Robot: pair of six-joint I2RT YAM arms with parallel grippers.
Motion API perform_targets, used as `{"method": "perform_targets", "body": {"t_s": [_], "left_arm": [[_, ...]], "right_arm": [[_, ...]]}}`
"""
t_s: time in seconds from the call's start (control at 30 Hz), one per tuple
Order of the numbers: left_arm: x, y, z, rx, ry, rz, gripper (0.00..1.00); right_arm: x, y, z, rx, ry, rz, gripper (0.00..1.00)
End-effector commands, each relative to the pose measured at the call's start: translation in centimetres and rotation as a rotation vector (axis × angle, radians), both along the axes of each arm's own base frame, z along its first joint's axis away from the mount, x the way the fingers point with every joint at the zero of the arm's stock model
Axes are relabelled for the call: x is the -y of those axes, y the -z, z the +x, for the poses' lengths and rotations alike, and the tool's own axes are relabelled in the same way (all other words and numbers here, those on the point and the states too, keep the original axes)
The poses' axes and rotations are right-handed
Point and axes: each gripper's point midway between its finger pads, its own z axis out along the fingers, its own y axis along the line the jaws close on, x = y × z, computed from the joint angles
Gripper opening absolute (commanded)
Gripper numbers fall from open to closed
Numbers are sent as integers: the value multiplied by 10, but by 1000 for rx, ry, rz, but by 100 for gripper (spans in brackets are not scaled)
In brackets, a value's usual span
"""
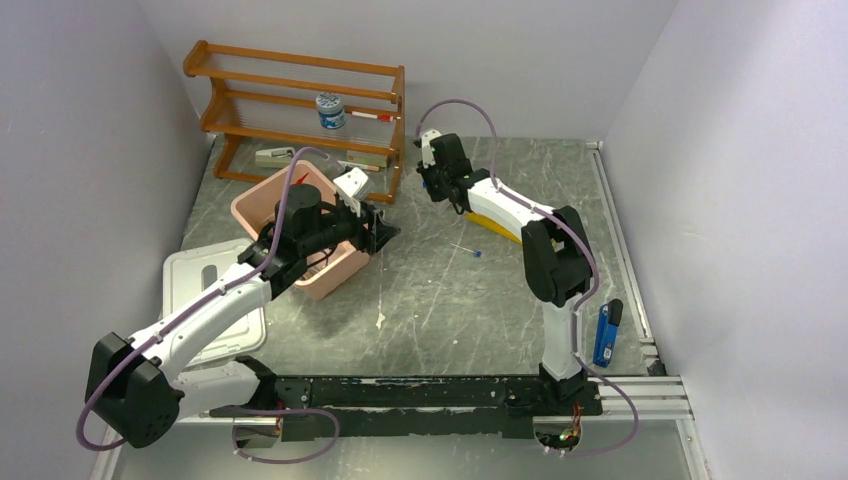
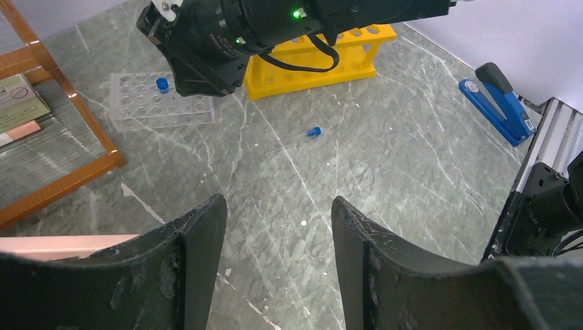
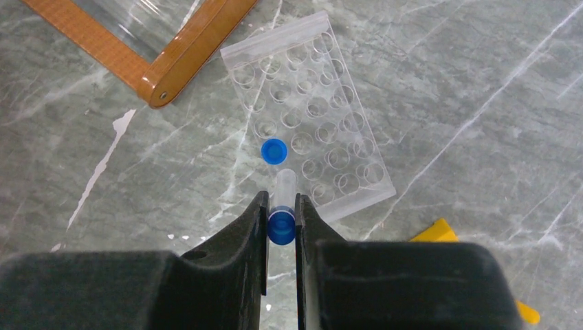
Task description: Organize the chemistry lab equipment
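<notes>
— What are the right jaws doing?
— Clamped on a blue-capped tube, over the clear rack.
— And the left jaws?
— Spread, empty; a second tube lies on the surface.

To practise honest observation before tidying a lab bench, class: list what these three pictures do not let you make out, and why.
Pink bin contents: top view, the left arm covers most of it.
Yellow rack back row: left wrist view, the right arm hides it; right wrist view shows only a corner.
Jar label on the wooden shelf: top view, too small.
Clear rack: top view, hidden under the right gripper.
</notes>
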Motion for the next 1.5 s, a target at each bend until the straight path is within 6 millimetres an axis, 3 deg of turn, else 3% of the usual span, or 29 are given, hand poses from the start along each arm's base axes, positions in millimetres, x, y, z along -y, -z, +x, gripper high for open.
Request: {"method": "perform_targets", "body": {"t_s": [0.0, 0.1, 0.77, 0.87, 1.0, 1.17, 1.47], "left_arm": [[2, -10, 0, 57, 14, -15, 62], [1, -11, 1, 58, 6, -13, 61], [1, -13, 1, 63, 11, -18, 61], [1, -14, 0, 67, 8, -18, 61], [1, -15, 0, 68, 9, -19, 61], [1, -16, 0, 67, 11, -24, 61], [1, -18, 0, 59, -1, -55, 63]], "right_arm": [[-2, 1, 7, -17, -14, -36, 7], [2, 11, 7, -69, -13, -86, 6], [11, 23, -16, -213, -28, -105, 5], [11, 22, -16, -202, -20, -95, 13], [10, 17, -15, -192, -16, -87, 34], [8, -5, -14, -154, -13, -40, 52], [20, -86, -19, -24, 71, 85, 64]]}}
